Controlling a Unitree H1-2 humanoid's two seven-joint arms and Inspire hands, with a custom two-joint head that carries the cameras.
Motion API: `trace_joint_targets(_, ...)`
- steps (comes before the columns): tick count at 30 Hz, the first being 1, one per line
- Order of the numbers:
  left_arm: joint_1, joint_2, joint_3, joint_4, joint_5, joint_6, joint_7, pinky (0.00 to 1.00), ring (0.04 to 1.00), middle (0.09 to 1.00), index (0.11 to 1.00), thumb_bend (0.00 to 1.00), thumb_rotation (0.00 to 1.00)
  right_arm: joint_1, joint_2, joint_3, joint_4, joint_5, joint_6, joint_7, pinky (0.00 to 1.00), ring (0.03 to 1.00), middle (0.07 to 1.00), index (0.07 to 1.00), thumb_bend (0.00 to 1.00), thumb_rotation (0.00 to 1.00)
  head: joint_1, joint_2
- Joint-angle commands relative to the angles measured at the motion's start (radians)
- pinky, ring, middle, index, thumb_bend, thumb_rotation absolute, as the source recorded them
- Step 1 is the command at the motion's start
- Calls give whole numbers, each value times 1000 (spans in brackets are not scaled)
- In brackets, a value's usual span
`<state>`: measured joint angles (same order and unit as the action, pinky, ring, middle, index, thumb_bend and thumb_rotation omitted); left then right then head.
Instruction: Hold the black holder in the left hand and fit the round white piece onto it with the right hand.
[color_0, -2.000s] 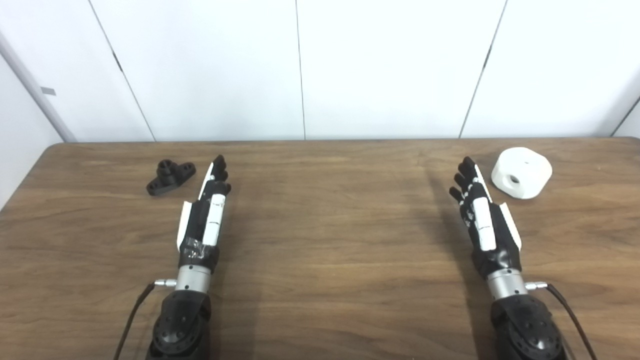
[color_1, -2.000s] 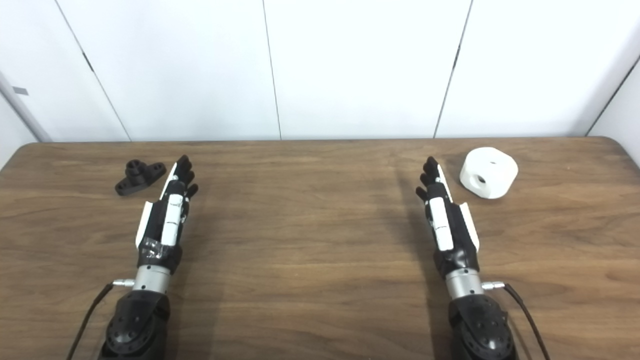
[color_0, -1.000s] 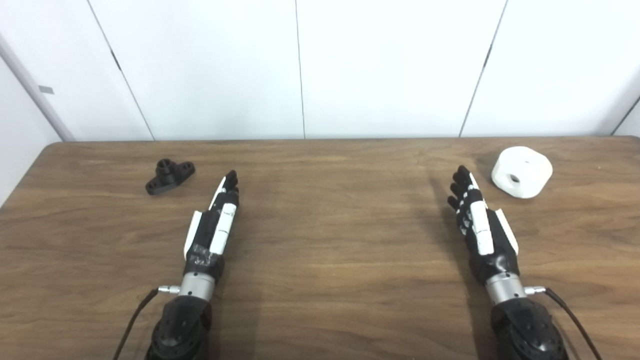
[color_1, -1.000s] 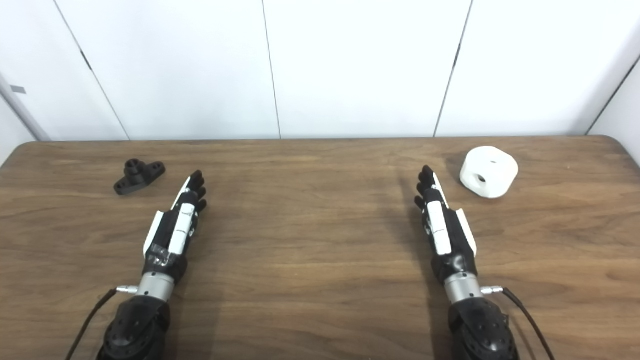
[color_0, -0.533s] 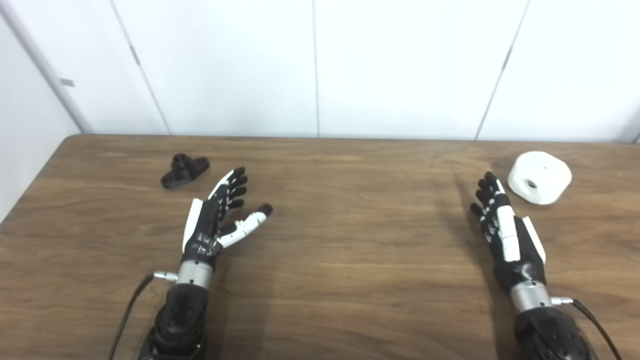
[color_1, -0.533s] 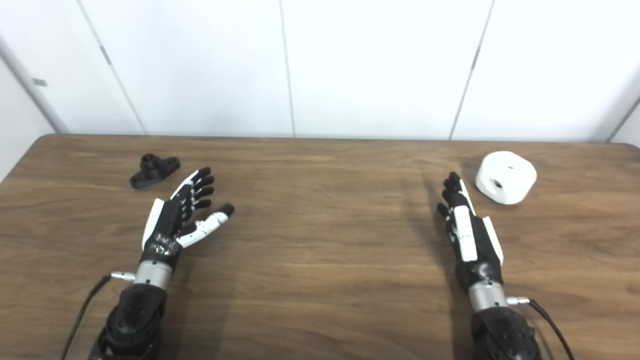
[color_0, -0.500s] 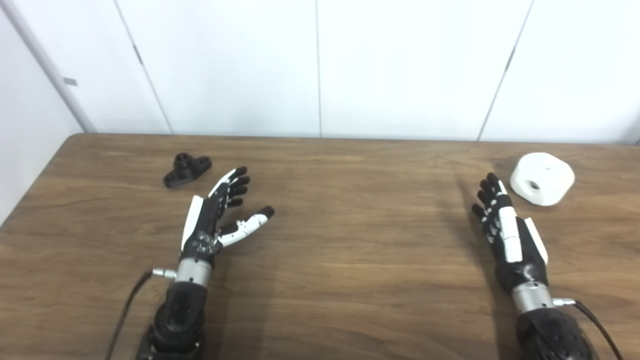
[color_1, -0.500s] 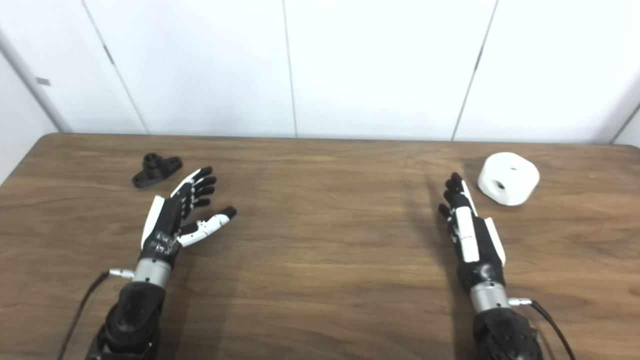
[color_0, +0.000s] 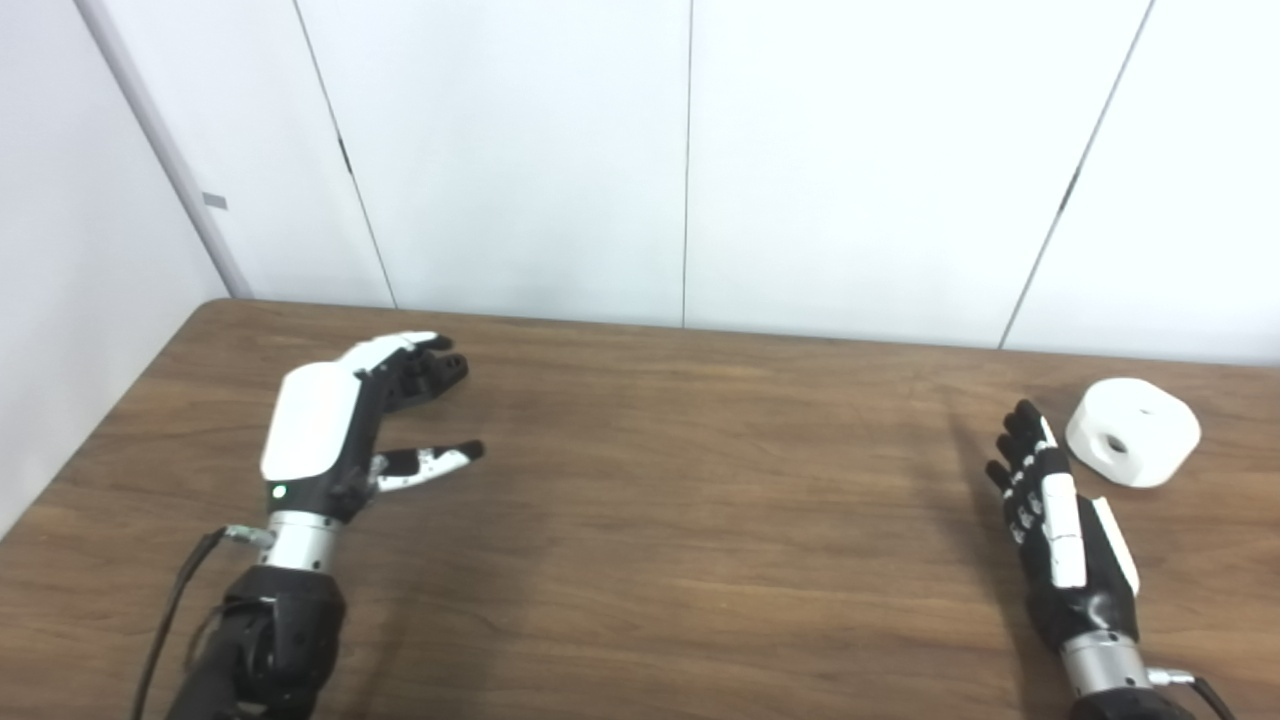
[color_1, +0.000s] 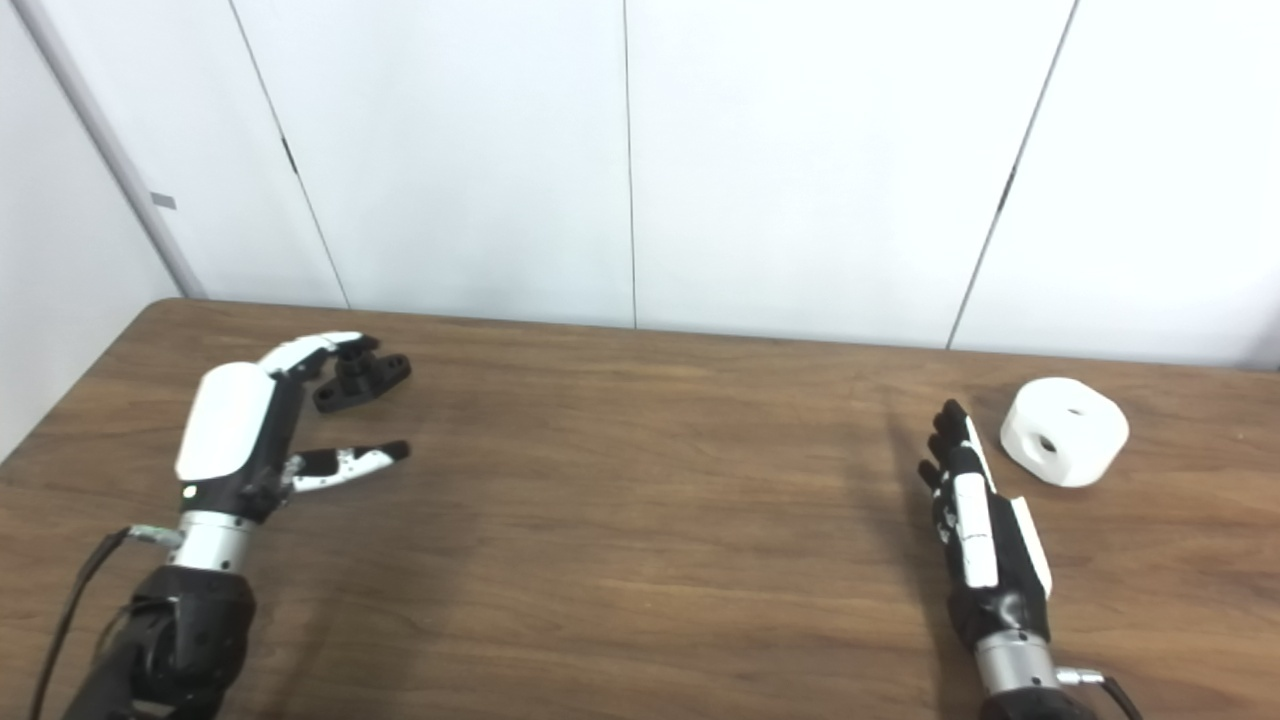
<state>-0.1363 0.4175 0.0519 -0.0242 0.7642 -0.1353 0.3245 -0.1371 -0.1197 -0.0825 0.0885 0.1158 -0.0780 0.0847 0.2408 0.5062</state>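
The black holder (color_1: 362, 382) lies on the wooden table (color_0: 700, 520) at the far left. My left hand (color_1: 250, 430) is raised above the table, back upward, fingers and thumb spread, empty. Its fingertips (color_1: 340, 348) reach over the holder's middle; whether they touch it cannot be told. In the left eye view the left hand (color_0: 340, 420) hides part of the holder. The round white piece (color_0: 1133, 432), with a hole in its side, rests at the far right. My right hand (color_0: 1060, 520) is held open and on edge above the table, just left of the white piece, apart from it.
White wall panels stand behind the table's far edge (color_0: 700, 330). The table's rounded left corner (color_0: 215, 310) is close to the holder. A black cable (color_0: 170, 610) runs from my left wrist.
The camera has turned left and tilted, shifting the whole picture. My left hand has rolled back-upward and reached forward over the holder. The right hand stays on edge.
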Motion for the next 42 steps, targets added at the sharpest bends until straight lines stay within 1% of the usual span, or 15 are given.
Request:
trace_joint_targets(1,-21,38,15,-11,40,-24,58,753,810,803,747,877,247,-8,5,1,18,12,-37,9,976,1000,1000,1000,430,1000,4,-1)
trace_joint_targets(3,-24,60,26,0,49,-35,78,777,813,807,752,872,244,-8,5,0,21,16,-37,11,985,1000,1000,1000,420,1000,12,-4)
trace_joint_targets(5,-27,80,43,13,38,-42,86,779,815,812,761,867,241,-10,3,0,26,19,-39,15,997,1000,1000,1000,399,1000,21,-6)
trace_joint_targets(8,-30,99,77,19,7,-17,60,750,840,837,798,869,274,-10,1,0,29,27,-35,21,1000,1000,1000,1000,401,1000,36,-10)
trace_joint_targets(9,-31,104,88,18,-4,2,40,748,848,845,809,870,287,-10,-1,2,28,28,-31,24,1000,1000,1000,1000,400,1000,39,-11)
trace_joint_targets(12,-42,129,110,25,-43,45,-22,794,884,870,843,876,316,-11,-1,4,29,23,-27,22,1000,1000,1000,1000,408,1000,46,-16)
trace_joint_targets(15,-59,159,118,55,-85,66,-74,836,909,897,863,883,329,-13,2,3,28,30,-22,24,1000,1000,1000,1000,401,1000,47,-20)
trace_joint_targets(18,-81,191,125,94,-122,107,-136,874,935,924,883,896,349,-13,4,1,29,37,-20,26,1000,1000,1000,1000,396,1000,53,-27)
trace_joint_targets(23,-123,240,101,191,-158,118,-199,943,963,939,871,927,383,-14,0,1,43,41,-44,33,1000,1000,1000,1000,392,1000,59,-28)
trace_joint_targets(25,-136,256,86,219,-161,121,-221,961,970,940,855,947,399,-15,-1,-1,44,50,-48,38,1000,1000,1000,1000,395,1000,58,-29)
trace_joint_targets(27,-148,268,70,237,-162,137,-252,990,991,957,850,943,427,-14,-1,-3,41,52,-50,37,1000,1000,1000,1000,394,1000,60,-27)
trace_joint_targets(31,-173,290,39,283,-164,132,-290,1000,1000,960,827,974,477,-13,-2,-7,35,51,-46,38,1000,1000,1000,1000,394,1000,65,-23)
trace_joint_targets(33,-185,296,27,311,-173,119,-299,1000,1000,951,812,983,480,-13,-2,-10,32,61,-38,41,1000,1000,1000,1000,391,1000,72,-25)
trace_joint_targets(35,-195,299,19,338,-195,105,-311,1000,1000,948,800,985,459,-13,0,-14,26,68,-34,39,1000,1000,1000,1000,386,1000,81,-25)
trace_joint_targets(42,-220,302,-16,396,-212,101,-322,1000,1000,934,779,985,427,-10,-9,-11,19,45,-31,29,999,1000,1000,1000,415,1000,87,-25)
